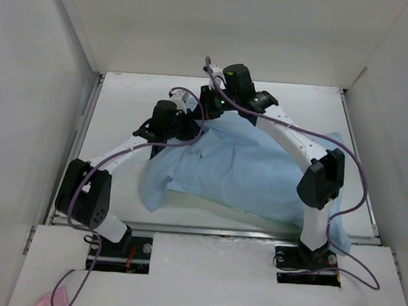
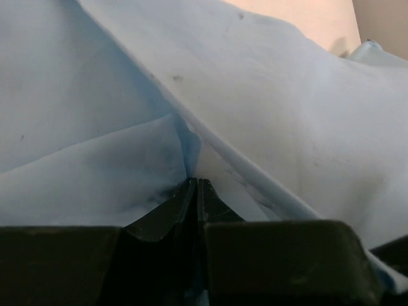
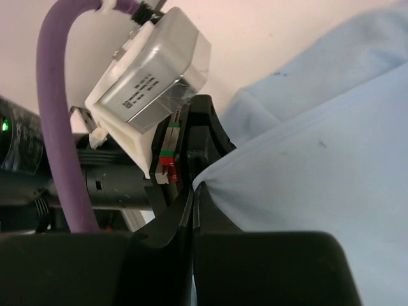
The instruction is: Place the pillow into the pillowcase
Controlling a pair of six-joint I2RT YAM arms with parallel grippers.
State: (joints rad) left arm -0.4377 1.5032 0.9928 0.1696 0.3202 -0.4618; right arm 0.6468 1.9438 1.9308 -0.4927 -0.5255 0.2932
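Note:
The light blue pillowcase (image 1: pixel 245 170) lies crumpled across the middle of the table, bulging, with its far left corner lifted. The pillow does not show openly; a pale strip (image 1: pixel 207 204) peeks out under the case's near edge, and I cannot tell if it is the pillow. My left gripper (image 1: pixel 193 131) is shut on a fold of the pillowcase (image 2: pixel 95 146), jaws pressed together at the fabric (image 2: pixel 196 183). My right gripper (image 1: pixel 205 119) is shut on the hem of the pillowcase (image 3: pixel 306 172), pinching it at the fingertips (image 3: pixel 194 189). Both grippers meet at the case's far left corner.
White enclosure walls (image 1: pixel 25 112) stand on the left, back and right of the table (image 1: pixel 138 99). A small pink scrap (image 1: pixel 43 301) lies at the near left by the bases. The left wrist's white camera box (image 3: pixel 150 83) and purple cable (image 3: pixel 54 115) sit close to my right gripper.

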